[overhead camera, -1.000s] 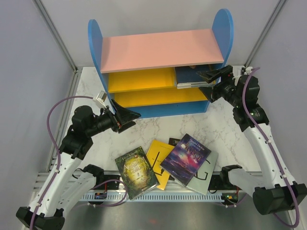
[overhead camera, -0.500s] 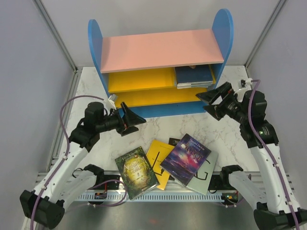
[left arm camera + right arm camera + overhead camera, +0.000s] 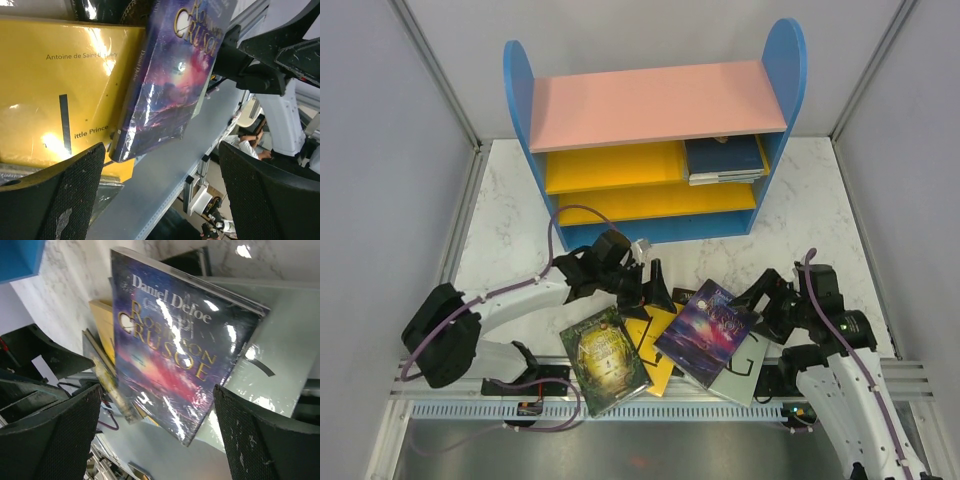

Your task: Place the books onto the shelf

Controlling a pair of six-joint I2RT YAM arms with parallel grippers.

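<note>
Purple glossy paperback, "Robinson Crusoe" [image 3: 708, 330], lies on top of the near pile, overlapping a yellow thin paperback [image 3: 655, 350] on its left and a pale grey book with a large "G" [image 3: 748, 368] on its right.
- Green-gold forest paperback [image 3: 605, 360] lies at the left end of the pile. A black book corner [image 3: 682, 294] shows at the far side.
- Small bookcase with blue rounded sides and a pink top [image 3: 655, 105] stands at the far end. A flat stack topped by a dark navy book [image 3: 723, 158] lies at the right end of its upper yellow shelf.

Change: a second ago the right gripper [image 3: 758, 318] was up at that shelf stack and the left gripper [image 3: 662, 292] hung by the bookcase's left base. Both have now dropped to the pile and flank the purple book, left and right.

Jaws: both pairs spread wide with nothing between them. Both wrist views frame the purple cover between the pads without contact.

Reading: the shelf delivery looks finished and a new pick is being set up, probably the purple book. Five books are still on the table.
</note>
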